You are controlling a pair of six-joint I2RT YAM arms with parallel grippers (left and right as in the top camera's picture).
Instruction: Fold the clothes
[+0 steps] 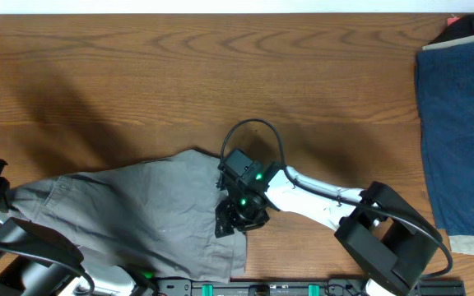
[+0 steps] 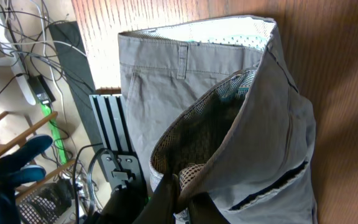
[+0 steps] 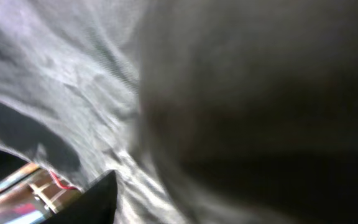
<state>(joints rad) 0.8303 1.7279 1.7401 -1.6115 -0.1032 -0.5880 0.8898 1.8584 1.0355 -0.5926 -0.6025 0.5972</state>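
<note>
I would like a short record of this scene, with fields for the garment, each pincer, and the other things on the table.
garment: light grey shorts, rumpled on the table, one part turned over so the inner lining shows
left pincer: shut on a fold of the shorts
right pincer: down at the right edge of the shorts; its wrist view is blurred, so open or shut cannot be told
other: dark blue garment at the right side of the table, apart from the shorts

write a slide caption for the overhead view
Right pincer at the right edge of grey shorts on a wooden table; dark blue garment apart at far right.
</note>
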